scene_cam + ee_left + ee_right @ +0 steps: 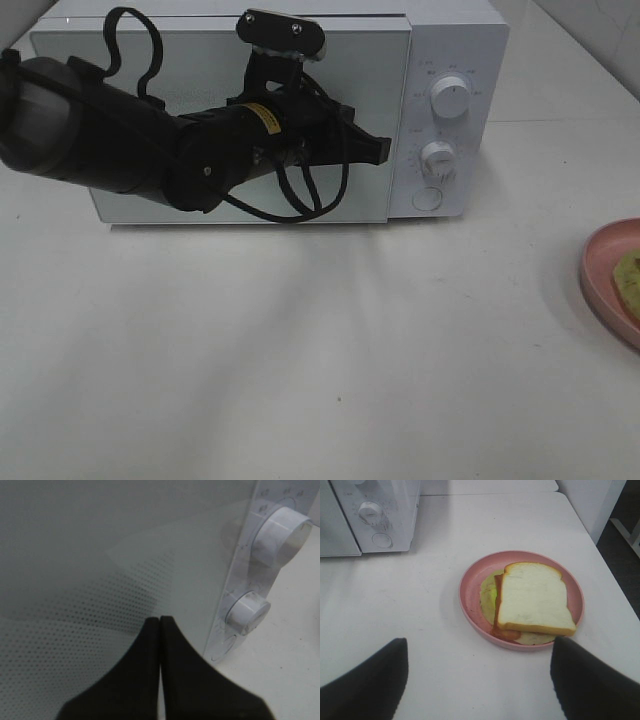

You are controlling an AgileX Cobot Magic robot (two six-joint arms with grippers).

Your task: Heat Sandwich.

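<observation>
White microwave [300, 110] stands shut at the far side, the left gripper [160, 622] pinched closed against its glass door; pushing there could shove the oven instead of opening it. Right gripper [480, 680] hangs spread wide over the pink plate [470, 587], right. The sandwich [532, 600]: white bread, green and orange filling.

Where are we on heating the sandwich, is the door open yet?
Nothing looks done: the microwave door is shut. In hand: the closed left gripper sits at the door's edge by the knobs. The sandwich lies on the pink plate, with the open right gripper hovering near it. Left: open, load, close, start.
</observation>
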